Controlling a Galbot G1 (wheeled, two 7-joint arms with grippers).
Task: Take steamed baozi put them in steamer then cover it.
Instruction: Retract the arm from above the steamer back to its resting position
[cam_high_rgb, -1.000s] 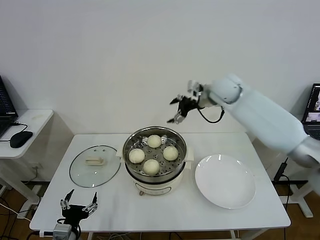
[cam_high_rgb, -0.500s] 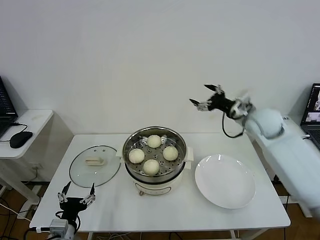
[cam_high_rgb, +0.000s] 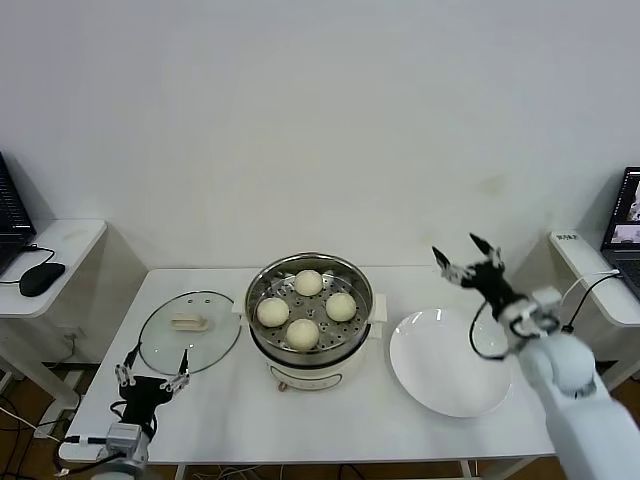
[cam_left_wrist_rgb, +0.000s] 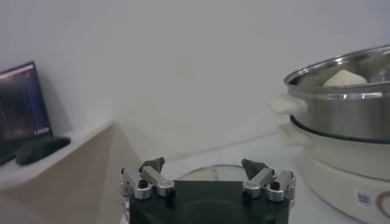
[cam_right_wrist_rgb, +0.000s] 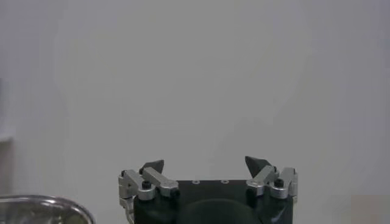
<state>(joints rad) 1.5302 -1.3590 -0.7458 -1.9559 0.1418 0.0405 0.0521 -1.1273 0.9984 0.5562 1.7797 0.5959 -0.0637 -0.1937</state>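
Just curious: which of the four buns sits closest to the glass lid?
The bun on the steamer's left side, nearest the lid; the other three lie farther right.

Bright, even light, soft shadows; wrist views perhaps slightly soft.

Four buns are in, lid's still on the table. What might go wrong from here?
1. The cover lies flat beside the steamer; only its low handle offers a grip, so the open left claw may slip.
2. The baozi rise near the rim; a tilted cover could press them.
3. The right claw hangs over the plate.
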